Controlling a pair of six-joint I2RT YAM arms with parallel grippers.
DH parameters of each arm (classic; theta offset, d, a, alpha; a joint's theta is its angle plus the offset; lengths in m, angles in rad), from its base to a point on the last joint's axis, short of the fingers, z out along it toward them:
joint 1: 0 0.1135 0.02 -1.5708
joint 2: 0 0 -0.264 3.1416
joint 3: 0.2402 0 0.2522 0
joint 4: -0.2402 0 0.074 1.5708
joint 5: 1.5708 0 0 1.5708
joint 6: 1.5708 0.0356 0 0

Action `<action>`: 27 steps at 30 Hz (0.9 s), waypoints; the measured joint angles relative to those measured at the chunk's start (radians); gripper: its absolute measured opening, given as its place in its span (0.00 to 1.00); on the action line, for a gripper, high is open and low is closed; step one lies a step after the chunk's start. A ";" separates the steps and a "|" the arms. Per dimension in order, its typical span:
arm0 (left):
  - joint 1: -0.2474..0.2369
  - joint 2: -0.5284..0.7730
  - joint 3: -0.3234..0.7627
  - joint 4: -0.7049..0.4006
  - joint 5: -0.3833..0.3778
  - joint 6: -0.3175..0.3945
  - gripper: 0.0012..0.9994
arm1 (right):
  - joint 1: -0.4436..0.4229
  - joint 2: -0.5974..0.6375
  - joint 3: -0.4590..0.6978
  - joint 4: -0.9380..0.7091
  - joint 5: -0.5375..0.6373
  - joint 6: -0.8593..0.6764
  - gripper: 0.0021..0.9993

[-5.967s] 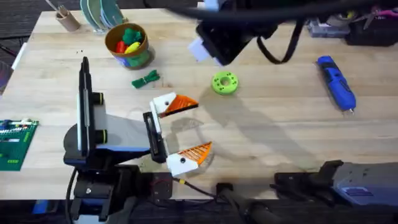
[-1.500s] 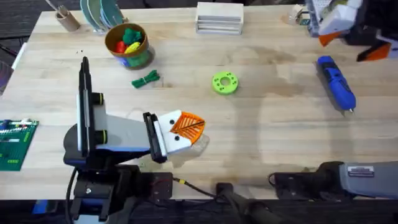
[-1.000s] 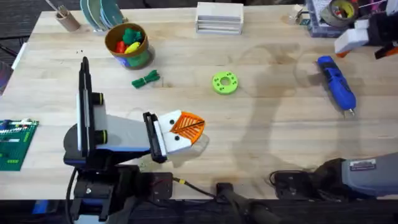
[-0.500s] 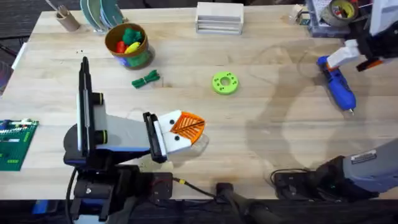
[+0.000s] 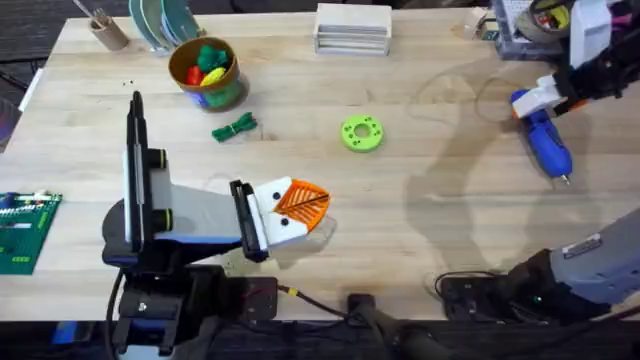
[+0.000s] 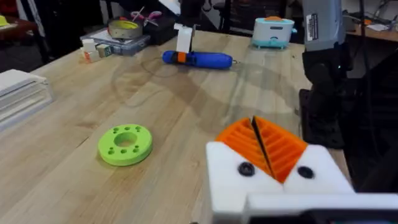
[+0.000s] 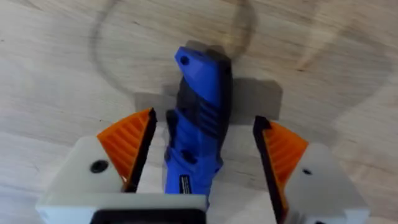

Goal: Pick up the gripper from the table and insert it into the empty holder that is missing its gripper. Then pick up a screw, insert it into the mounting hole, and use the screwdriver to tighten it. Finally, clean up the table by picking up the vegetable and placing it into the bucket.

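Two spread fingers of the right pincer straddle the screwdriver, its small label unreadable.

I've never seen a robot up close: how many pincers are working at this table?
2. The left pincer rests shut, front and left of centre; the right pincer is open, straddling the blue screwdriver at the far right. None seems hidden.

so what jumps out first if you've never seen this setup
The blue pen-shaped powered screwdriver at the table's far right, lying between the open orange ribbed pads of the right gripper, which straddles it without touching. Next, the left gripper near the front, its orange pads pressed together, and the bright green round disc with holes mid-table.
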 joint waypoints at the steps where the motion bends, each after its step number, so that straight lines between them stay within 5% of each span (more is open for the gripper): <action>1: 0.000 0.000 0.000 0.000 -0.001 0.000 0.01 | 0.000 0.009 0.000 0.002 0.000 -0.002 0.99; 8: 0.000 0.000 0.000 0.000 -0.002 0.000 0.01 | 0.017 0.049 -0.001 0.022 0.005 -0.005 0.99; 13: 0.000 0.000 0.000 0.000 -0.002 0.000 0.01 | 0.031 0.054 -0.001 0.030 0.028 -0.005 0.90; 23: 0.000 0.000 0.000 0.000 -0.002 0.000 0.01 | 0.031 0.059 0.000 0.050 0.061 -0.013 0.55; 27: 0.000 0.000 0.000 0.000 -0.002 0.000 0.01 | 0.032 0.060 0.000 0.054 0.060 -0.021 0.29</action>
